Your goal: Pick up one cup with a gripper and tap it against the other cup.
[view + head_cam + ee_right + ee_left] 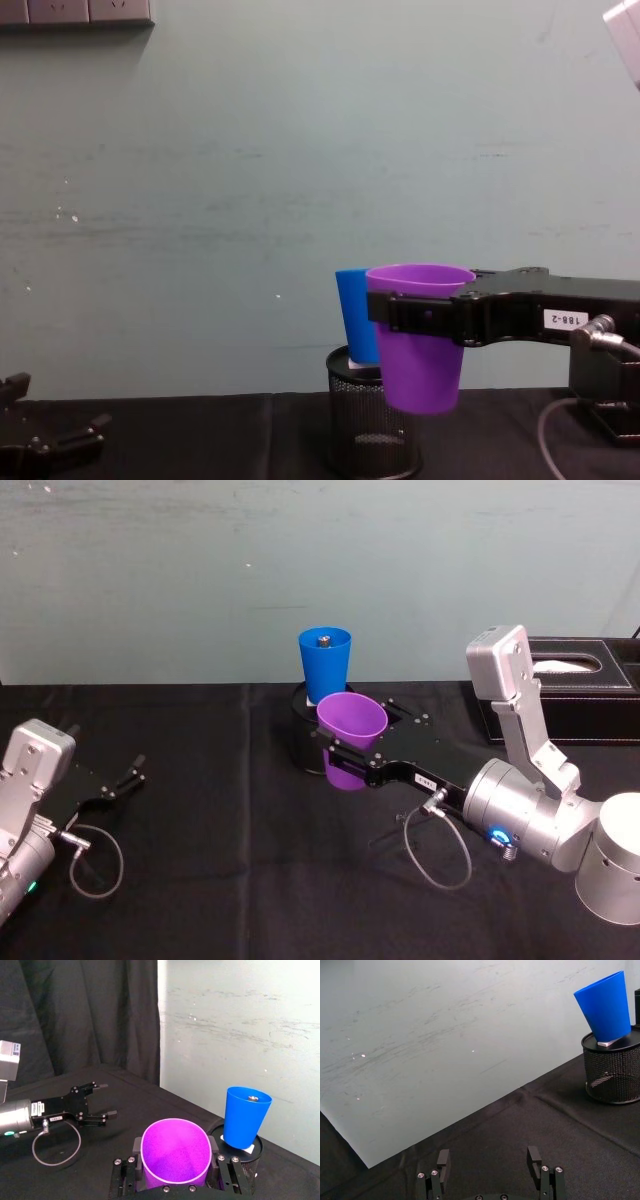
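The purple cup hangs upright above the table, clamped at mid-height by my right gripper, whose arm carries the "188-2" label. The same cup sits between the black fingers in the right wrist view. Just behind it, the blue cup stands on top of a black wire-mesh holder. A small gap shows between the purple cup and the blue cup. My left gripper rests open and empty at the table's left, far from both cups.
A black tissue box stands at the back right, behind the right arm. Cable loops hang above the black cloth near each wrist. A pale green wall runs close behind the holder.
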{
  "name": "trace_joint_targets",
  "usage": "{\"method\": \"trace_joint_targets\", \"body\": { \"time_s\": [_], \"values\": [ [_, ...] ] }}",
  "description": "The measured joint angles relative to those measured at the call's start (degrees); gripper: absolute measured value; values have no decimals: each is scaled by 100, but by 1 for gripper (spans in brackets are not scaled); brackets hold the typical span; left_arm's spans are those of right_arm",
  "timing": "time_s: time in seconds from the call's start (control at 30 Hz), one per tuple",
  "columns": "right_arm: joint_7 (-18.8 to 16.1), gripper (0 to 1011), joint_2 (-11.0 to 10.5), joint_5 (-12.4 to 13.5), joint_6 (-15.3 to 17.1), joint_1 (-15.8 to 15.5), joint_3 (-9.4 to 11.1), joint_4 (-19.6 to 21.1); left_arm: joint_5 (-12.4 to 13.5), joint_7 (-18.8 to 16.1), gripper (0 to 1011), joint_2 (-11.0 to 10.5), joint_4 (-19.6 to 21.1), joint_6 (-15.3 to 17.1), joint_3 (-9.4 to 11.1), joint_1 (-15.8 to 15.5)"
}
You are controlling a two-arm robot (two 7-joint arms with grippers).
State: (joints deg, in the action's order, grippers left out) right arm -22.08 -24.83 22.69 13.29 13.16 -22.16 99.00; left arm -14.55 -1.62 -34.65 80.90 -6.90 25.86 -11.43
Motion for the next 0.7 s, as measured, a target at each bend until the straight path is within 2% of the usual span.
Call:
{"method": "trace_joint_targets", "body": {
  "time_s": [0.7],
  "values": [
    [0,728,0,0,0,0,0,0,0,0,1000,0,0,0,0,0]
  ]
}}
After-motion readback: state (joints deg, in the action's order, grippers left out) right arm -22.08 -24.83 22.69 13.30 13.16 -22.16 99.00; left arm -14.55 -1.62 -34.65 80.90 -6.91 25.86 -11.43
